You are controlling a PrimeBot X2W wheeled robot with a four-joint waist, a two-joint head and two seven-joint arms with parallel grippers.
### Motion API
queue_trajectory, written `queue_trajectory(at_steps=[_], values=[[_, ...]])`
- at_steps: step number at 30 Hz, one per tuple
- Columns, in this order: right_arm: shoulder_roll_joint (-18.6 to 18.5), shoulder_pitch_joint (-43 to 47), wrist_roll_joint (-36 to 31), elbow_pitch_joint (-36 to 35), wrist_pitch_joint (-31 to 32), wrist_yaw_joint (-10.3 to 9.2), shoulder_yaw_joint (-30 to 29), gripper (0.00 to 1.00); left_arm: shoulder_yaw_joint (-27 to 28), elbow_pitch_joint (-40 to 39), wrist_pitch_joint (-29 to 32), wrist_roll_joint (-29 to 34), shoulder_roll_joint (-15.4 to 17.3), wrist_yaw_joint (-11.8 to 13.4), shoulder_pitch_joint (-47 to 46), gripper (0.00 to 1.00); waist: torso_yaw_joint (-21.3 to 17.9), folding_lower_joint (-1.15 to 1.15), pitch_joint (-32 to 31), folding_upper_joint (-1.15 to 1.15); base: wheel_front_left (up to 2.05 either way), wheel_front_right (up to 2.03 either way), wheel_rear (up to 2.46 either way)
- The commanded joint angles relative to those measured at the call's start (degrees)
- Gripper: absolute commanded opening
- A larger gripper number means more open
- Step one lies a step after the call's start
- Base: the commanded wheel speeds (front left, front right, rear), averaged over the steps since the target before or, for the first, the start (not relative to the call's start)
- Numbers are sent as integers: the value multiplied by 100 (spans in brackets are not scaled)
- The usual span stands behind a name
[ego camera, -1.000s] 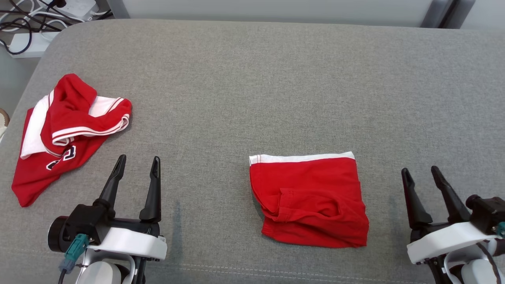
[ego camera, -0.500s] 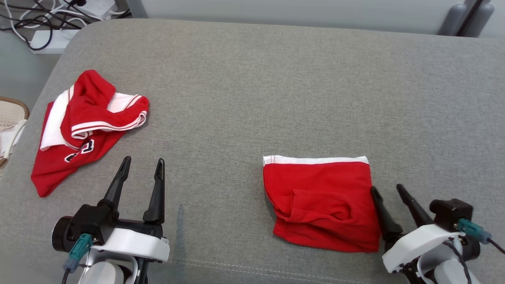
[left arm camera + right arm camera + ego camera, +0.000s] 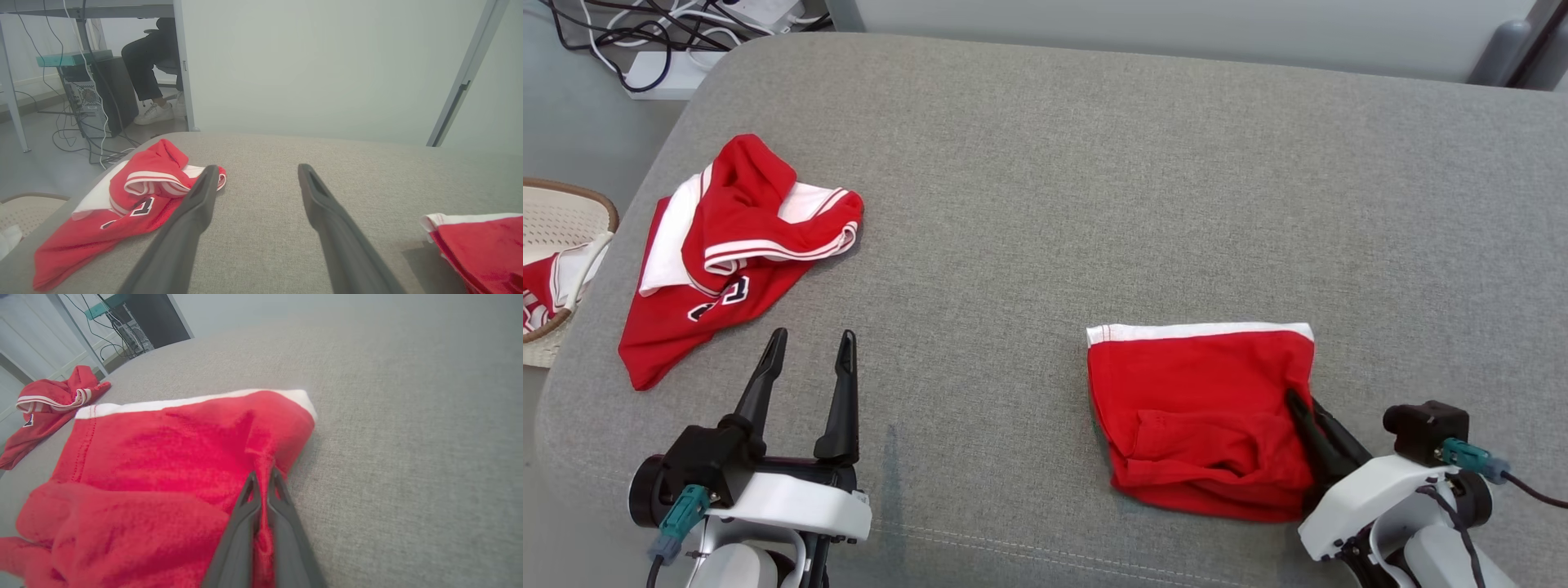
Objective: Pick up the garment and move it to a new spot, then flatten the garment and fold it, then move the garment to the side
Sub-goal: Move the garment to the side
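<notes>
Right pincer (image 3: 1303,402) is pinched on a thin ridge at the edge of the folded red garment (image 3: 1192,400) lying just left of it, left pincer (image 3: 810,336) spread and idle, so I reckon dragging one layer could undo the fold.

Office-like lab: desk (image 3: 122,10), computer tower (image 3: 106,94), trailing cables (image 3: 658,34), seated person's legs (image 3: 139,65).

Bright, even light, soft faint shadows, no glare; wrist views bend at their edges.
</notes>
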Motion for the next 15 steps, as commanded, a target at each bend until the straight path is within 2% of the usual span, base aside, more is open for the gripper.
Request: queue_trajectory(at_steps=[1,8,15], values=[[-85,-124,-22,-101,-145,-15,87,0,205,-147,-58,-18,67,49,-150,100,-2,0,1,0,0,0,0],[-562,-115,-752,-800,-406,-15,-268,0,232,-258,-58,14,71,101,-110,100,-219,0,35,0,0,0,0],[-943,195,-1130,-1666,-222,-15,-659,0,201,-330,-58,22,75,90,-112,100,-733,0,67,0,0,0,0]])
